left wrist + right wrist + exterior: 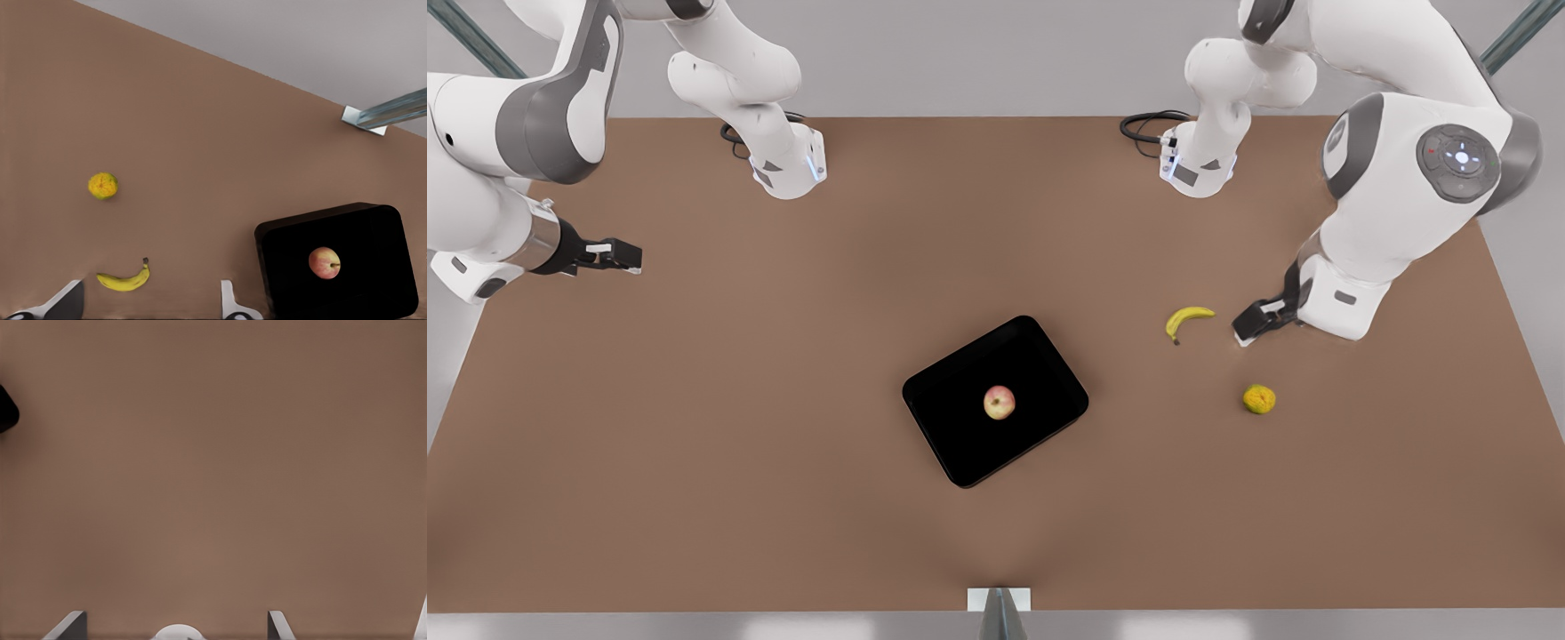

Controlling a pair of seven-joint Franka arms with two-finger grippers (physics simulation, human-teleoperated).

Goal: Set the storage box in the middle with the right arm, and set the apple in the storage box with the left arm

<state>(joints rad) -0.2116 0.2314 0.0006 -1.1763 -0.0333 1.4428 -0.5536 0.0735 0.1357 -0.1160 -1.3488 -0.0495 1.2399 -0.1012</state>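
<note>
- Your left gripper [1249, 329] hangs open and empty just beside the banana [1188, 319].
- Your right gripper [618, 256] waits open over bare table [738, 400], well apart.
- The apple [1000, 402] lies inside the storage box [1040, 356], mid-table.
- Both steps look done; you likely just need both arms to pull clear.

banana [1188, 319] just beside left gripper [1247, 330], open table [694, 444] elsewhere

Front view high overhead — wrist views low, oblique, sharing storage box [996, 400] with it
</note>
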